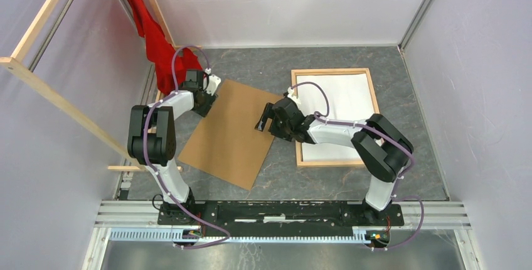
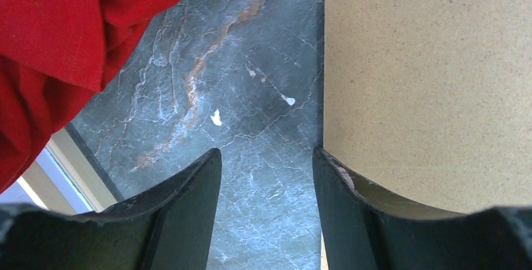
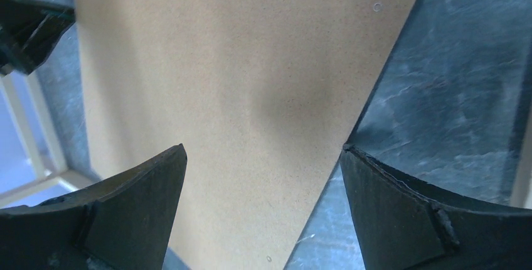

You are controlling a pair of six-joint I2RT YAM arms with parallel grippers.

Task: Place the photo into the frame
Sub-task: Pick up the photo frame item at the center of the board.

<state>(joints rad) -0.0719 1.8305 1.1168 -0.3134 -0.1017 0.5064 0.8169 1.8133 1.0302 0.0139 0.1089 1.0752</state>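
1. Two grippers hang at the brown board point(image 1: 229, 135), which lies flat on the grey table point(image 1: 270, 63).
2. The left gripper point(image 1: 206, 96) is at the board's left edge, with its jaws partly apart over bare table and holding nothing.
3. The right gripper point(image 1: 263, 119) is over the board's right edge, jaws wide and empty.
4. The photo point(image 1: 348, 97) lies white side up inside the frame point(image 1: 330, 71), to the right of the board.

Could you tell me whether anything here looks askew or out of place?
The brown hardboard panel lies skewed beside the light-wood rectangular frame, which sits square; a red cloth hangs into the far left corner.
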